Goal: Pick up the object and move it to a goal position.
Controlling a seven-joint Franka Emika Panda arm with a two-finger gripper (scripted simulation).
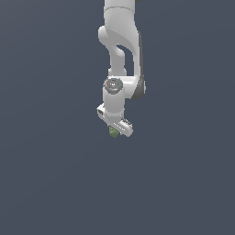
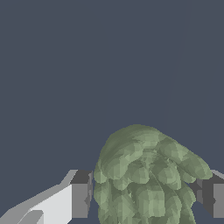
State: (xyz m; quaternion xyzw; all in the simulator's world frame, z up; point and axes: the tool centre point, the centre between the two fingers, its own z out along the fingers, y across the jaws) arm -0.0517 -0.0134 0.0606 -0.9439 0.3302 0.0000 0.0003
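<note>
Olive lump: nearest the wrist camera sat the small, bumpy, roundish olive-green object [image 2: 144, 179], its surface made of many overlapping leaf-like lobes; it filled the space between the two fingers.
Fingers: one white finger with a dark grey pad [image 2: 80, 194] stood on one side of the lump and a second dark-padded finger [image 2: 212, 197] on the other, each pad touching or just beside the green surface.
Claw: the white two-fingered claw [image 1: 115, 130] was spread wide around the olive lump, holding it between its pads.
Lump in the exterior view: only a small green patch [image 1: 113, 132] showed under the claw's white body, toward the exterior view's left end of the finger bar; the rest was hidden by the claw.
Arm: the white jointed robot arm [image 1: 120, 46] came down from the top edge of the exterior view, with a dark grey strip along its side toward the exterior view's right and a round grey cap at the wrist joint [image 1: 113, 85].
Claw pose: the finger bar was tilted, its end toward the exterior view's left sitting higher than its other end.
Surroundings: a plain, flat dark slate-blue background [image 1: 46, 174] filled both views, with no visible edge or texture.
Contact with ground: whether the lump was touching a surface or lifted off it could not be told from these views.
</note>
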